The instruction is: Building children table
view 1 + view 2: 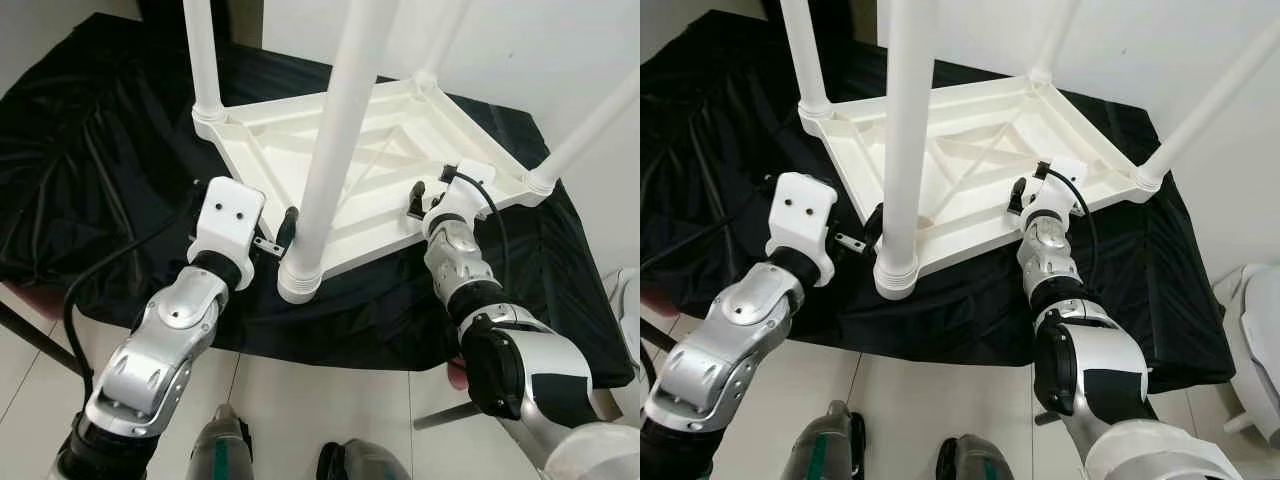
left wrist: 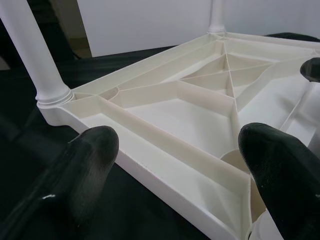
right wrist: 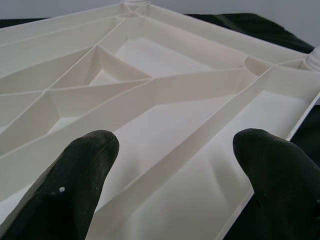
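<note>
Left eye view: a white table (image 1: 400, 130) lies upside down on a black cloth (image 1: 90, 170), its ribbed underside up and four legs standing upward. The near leg (image 1: 335, 150) rises from the near corner. The left gripper (image 1: 283, 232) sits just left of that leg's base, at the table's near-left edge. The right gripper (image 1: 432, 195) rests at the near-right edge.

Right eye view: the same scene; the far-left leg (image 1: 800, 50) stands at the far-left corner.

Left wrist view: two black fingers (image 2: 85, 165) spread apart, empty, over the table rim, the far-left leg beyond.

Right wrist view: fingers (image 3: 75, 185) likewise apart and empty, over the ribbed underside.
</note>
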Robot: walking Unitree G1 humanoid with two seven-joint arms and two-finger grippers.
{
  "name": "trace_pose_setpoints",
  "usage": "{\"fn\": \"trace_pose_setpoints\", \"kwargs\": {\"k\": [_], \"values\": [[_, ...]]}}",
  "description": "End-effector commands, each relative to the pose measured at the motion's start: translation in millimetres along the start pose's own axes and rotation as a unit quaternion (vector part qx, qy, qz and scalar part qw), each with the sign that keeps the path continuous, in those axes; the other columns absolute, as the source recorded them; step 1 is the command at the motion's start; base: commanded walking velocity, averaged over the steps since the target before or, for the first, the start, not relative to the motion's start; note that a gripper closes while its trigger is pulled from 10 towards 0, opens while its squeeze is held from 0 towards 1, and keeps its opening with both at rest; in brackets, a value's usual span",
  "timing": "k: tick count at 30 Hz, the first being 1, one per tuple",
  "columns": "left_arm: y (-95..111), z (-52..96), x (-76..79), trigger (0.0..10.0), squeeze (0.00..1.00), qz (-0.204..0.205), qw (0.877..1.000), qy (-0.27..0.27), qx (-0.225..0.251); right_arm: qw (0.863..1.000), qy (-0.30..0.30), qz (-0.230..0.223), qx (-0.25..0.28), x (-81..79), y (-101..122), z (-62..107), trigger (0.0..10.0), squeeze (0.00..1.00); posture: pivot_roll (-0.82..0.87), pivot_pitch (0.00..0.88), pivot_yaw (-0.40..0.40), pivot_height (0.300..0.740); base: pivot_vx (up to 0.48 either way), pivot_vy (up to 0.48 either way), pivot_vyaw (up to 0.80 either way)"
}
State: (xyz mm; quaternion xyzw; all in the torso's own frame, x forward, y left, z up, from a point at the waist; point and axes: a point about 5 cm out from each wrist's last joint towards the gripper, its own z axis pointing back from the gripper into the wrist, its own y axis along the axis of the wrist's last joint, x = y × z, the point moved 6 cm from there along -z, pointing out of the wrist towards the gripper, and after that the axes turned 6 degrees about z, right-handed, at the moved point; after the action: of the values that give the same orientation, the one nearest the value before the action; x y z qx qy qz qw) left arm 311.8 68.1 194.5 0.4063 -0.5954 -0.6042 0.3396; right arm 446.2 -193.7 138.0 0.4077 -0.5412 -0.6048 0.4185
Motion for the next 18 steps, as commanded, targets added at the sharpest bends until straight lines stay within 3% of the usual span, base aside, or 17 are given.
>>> {"fn": "trace_pose_setpoints", "kwargs": {"k": [1,3,7,9,15,18], "values": [[1,-4.3,36.0,10.0,0.00,0.003,0.996,-0.094,0.004,1.000,-0.019,0.000,0.008,8.8,6,-2.6,10.0,0.00,0.04,0.083,-0.116,0.740,0.000,0.000,0.00],[-8,-9.9,36.3,10.0,0.00,0.001,0.996,-0.091,-0.004,0.995,-0.094,0.020,0.021,32.4,13,-3.1,10.0,0.00,0.04,0.088,-0.122,0.740,0.000,0.000,0.00],[-9,-12.5,36.6,10.0,0.00,0.000,0.996,-0.091,-0.004,0.992,-0.125,0.023,0.022,42.8,14,-2.6,10.0,0.00,0.03,0.089,-0.122,0.740,0.000,0.000,0.00],[-6,-15.9,37.3,10.0,0.00,-0.004,0.996,-0.094,0.003,0.984,-0.173,0.028,0.006,59.9,9,-0.6,10.0,0.00,0.03,0.092,-0.121,0.740,0.000,0.000,0.00],[-4,-18.0,37.3,10.0,0.00,-0.008,0.995,-0.095,0.008,0.984,-0.178,0.028,-0.007,62.4,3,-0.1,10.0,0.00,0.03,0.095,-0.121,0.740,0.000,0.000,0.00],[2,-23.9,36.2,10.0,0.00,-0.008,0.995,-0.094,0.019,0.990,-0.135,0.017,-0.026,48.3,-7,-0.9,10.0,0.00,0.03,0.108,-0.114,0.740,0.000,0.000,0.00]]}}
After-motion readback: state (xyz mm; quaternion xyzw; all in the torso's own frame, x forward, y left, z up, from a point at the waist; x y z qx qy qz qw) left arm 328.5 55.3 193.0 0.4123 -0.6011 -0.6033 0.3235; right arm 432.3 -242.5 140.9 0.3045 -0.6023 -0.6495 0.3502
